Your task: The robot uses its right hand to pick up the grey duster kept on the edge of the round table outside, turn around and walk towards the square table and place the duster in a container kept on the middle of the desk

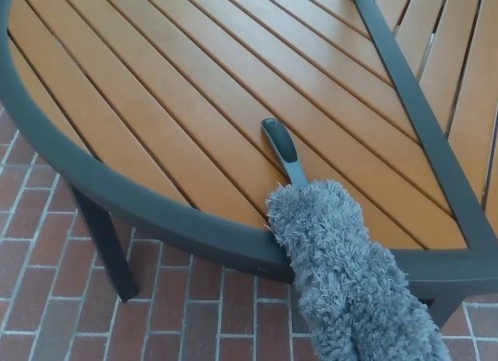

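Hanging over the near rim of the round table [93, 182], the fluffy head of the grey duster [342, 275] is seen above the brick floor [47, 299]. Farther in, its handle [282, 149] is laid on the wooden slats. Neither hand is seen, so no grip can be told.

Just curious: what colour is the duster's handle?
Grey with a black grip inset on the duster's handle, seen in the head view.
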